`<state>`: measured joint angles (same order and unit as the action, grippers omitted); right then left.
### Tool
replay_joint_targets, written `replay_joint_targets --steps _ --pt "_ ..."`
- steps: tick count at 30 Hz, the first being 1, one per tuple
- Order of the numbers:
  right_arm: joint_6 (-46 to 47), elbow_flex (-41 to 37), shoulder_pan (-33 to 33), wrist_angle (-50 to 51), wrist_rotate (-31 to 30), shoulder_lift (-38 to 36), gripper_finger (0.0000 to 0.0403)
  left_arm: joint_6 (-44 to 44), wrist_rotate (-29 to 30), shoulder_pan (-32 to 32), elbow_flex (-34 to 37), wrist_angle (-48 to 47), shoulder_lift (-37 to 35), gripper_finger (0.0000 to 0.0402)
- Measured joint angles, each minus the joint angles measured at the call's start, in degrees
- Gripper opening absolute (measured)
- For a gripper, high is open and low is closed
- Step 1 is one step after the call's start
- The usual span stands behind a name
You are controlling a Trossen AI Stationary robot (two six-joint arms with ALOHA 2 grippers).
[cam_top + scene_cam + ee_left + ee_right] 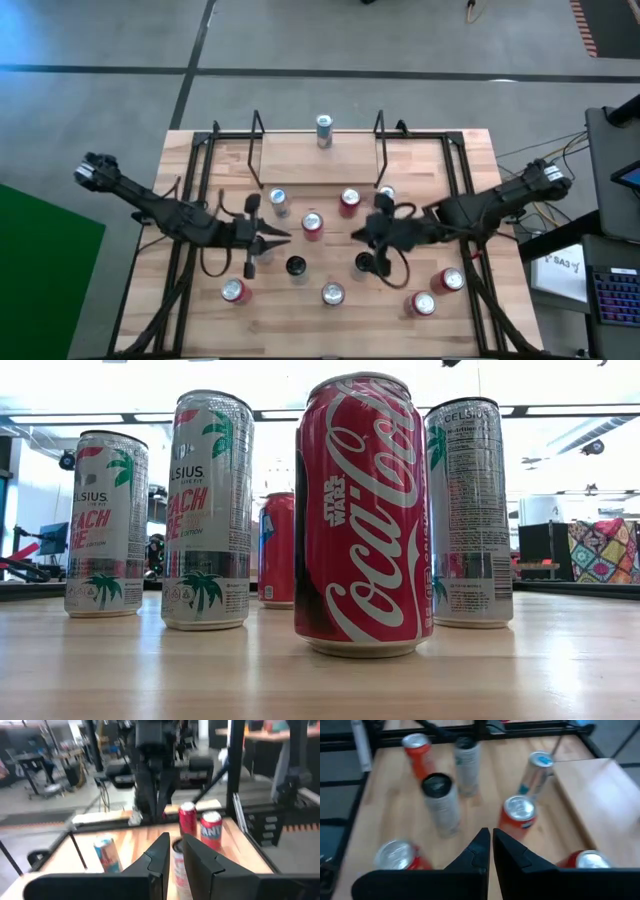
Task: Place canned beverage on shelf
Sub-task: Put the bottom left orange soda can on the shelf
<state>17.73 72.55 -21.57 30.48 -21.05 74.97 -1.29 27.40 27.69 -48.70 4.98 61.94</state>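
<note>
Several cans stand upright on the wooden table (470, 160); no gripper holds one. A silver can (323, 130) stands on the light floor (320, 165) of the shelf at the far middle, between its two black loop ends (257, 150). My left gripper (288, 238) hovers shut above the table's middle, pointing right. My right gripper (354, 235) faces it, shut, pointing left. A red can (313, 225) stands between and slightly beyond the two tips. Seen from the right wrist, that gripper (491, 840) hangs over a red can (520, 815).
Cans crowd the table's middle and near half: a blue-silver one (279, 201), red ones (349, 201) (234, 291) (421, 303), dark-topped ones (296, 266) (362, 263). Black side frames (195, 200) (462, 190) run along both table edges. The low view shows a Coca-Cola can (362, 515) in front of other cans.
</note>
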Motion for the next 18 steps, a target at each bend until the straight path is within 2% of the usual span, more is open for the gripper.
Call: replay_joint_targets --steps 8,18 --pt "6.18 -0.60 -9.19 0.07 0.48 1.21 0.0012 4.71 0.38 4.23 -6.11 -8.64 4.51 0.0037" --pt "9.08 -2.40 -17.08 -1.64 -1.94 1.67 0.0012 6.60 0.52 7.19 -6.50 -8.77 6.32 0.0037"
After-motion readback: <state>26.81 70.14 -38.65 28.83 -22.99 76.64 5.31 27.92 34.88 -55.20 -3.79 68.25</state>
